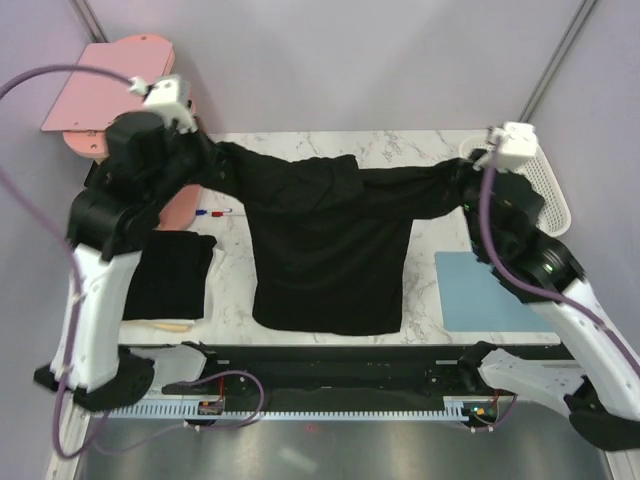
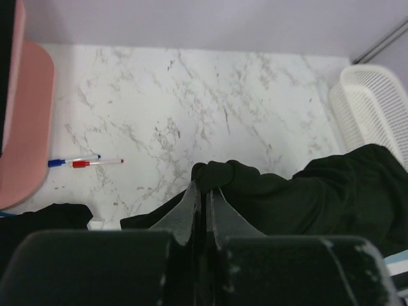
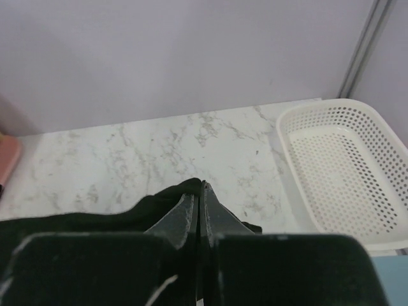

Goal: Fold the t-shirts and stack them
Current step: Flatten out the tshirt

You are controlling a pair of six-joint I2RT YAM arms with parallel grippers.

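Note:
A black t-shirt (image 1: 330, 250) is stretched wide between my two arms, its body hanging down to the table near the front edge. At its left shoulder my left gripper (image 1: 205, 150) is shut on the fabric; the left wrist view shows black cloth (image 2: 331, 191) bunched at the closed tips (image 2: 205, 186). My right gripper (image 1: 472, 172) is shut on the opposite shoulder, and black cloth (image 3: 95, 220) is pinched at its tips (image 3: 201, 189) in the right wrist view. A second black t-shirt (image 1: 172, 275) lies folded on the table at the left.
A white perforated basket (image 1: 545, 185) stands at the back right. A light blue mat (image 1: 480, 290) lies at the front right. A pink board (image 1: 105, 90) and pink piece (image 1: 180, 210) are at the back left. Pens (image 1: 213, 212) lie near the folded shirt, a tan stick (image 1: 165, 326) below it.

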